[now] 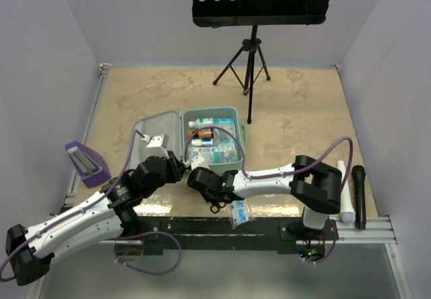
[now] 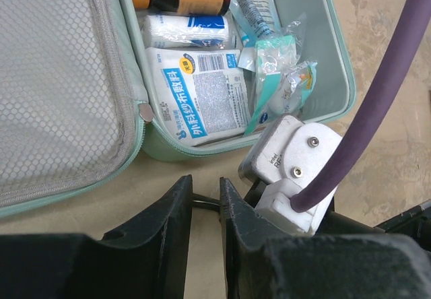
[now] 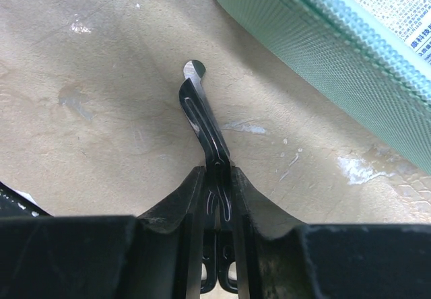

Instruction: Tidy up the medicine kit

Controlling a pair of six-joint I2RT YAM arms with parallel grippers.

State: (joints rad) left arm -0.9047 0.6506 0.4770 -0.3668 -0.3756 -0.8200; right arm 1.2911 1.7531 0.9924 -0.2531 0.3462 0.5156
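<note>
Swinging the shears up into the kit looked the likeliest place for trouble. The right gripper was clamped on them near the pivot, with the long blunt blade sticking out ahead over the table. The tip could have caught the kit's wall, at 1 o'clock in the right wrist view, or the shears could have twisted in so short a grip. Both wrists sat very near each other at 6 o'clock of the kit. The right arm's cable and camera housing hung just beside the left gripper, so a careless move by either arm could have knocked them together or snagged the cable. Packets crowded the kit, leaving little room.

The kit lay open at the table's centre, its lid flat at 9 o'clock of the base. The left arm reached in from 7 o'clock and the right from 4 o'clock, bent low along the near edge. The left gripper's fingers stood a narrow slot apart with a thin dark bar across it; whether they pinched it could not be told.
</note>
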